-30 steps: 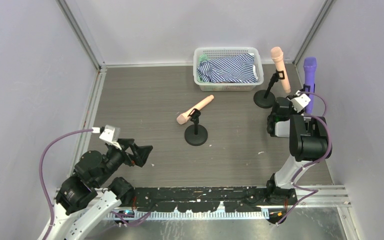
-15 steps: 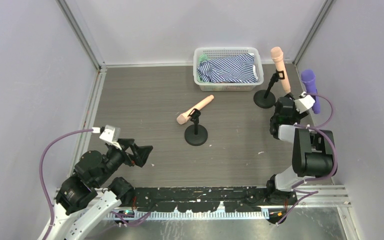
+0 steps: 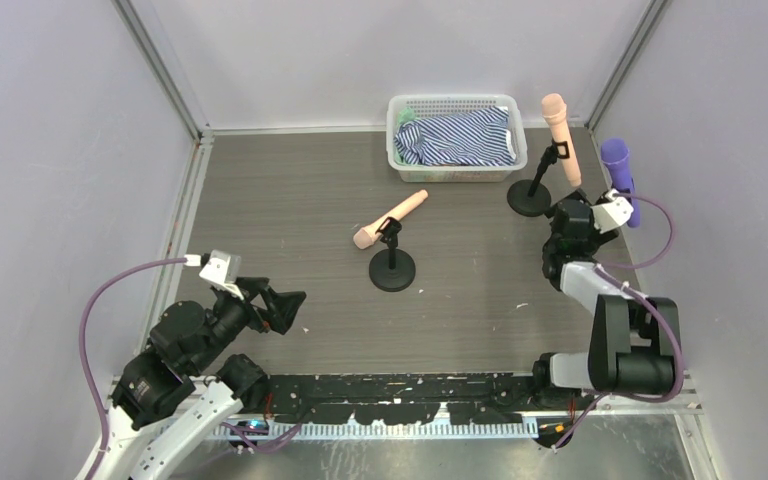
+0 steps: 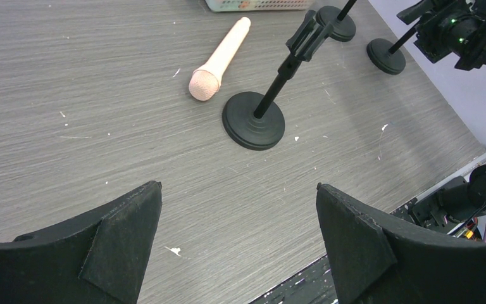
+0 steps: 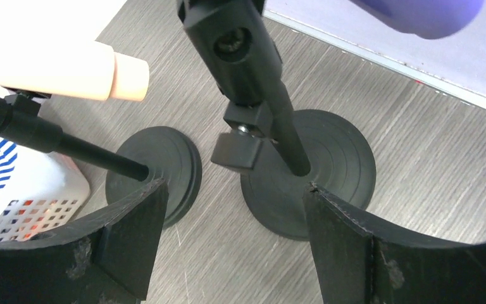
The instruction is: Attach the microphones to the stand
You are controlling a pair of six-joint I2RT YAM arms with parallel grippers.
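A purple microphone (image 3: 618,165) leans in the clip of the far-right stand (image 5: 308,170), its head up; in the right wrist view only its purple edge (image 5: 417,12) shows. My right gripper (image 3: 567,212) (image 5: 235,187) is open just short of that stand's base and holds nothing. One peach microphone (image 3: 558,135) sits in the back stand (image 3: 528,198). The other peach microphone (image 3: 390,220) (image 4: 218,60) lies on the table against the middle stand (image 3: 392,264) (image 4: 254,120). My left gripper (image 3: 285,308) (image 4: 238,185) hangs open and empty at the near left.
A white basket (image 3: 400,160) with striped cloth stands at the back, left of the back stand. Grey walls close in the table on three sides, and the right one is close behind the purple microphone. The two right-hand stand bases (image 5: 155,168) sit almost touching.
My right gripper has opened and let go of the purple microphone, then risen a little. The microphone went from upright to leaning. The left arm has not moved.
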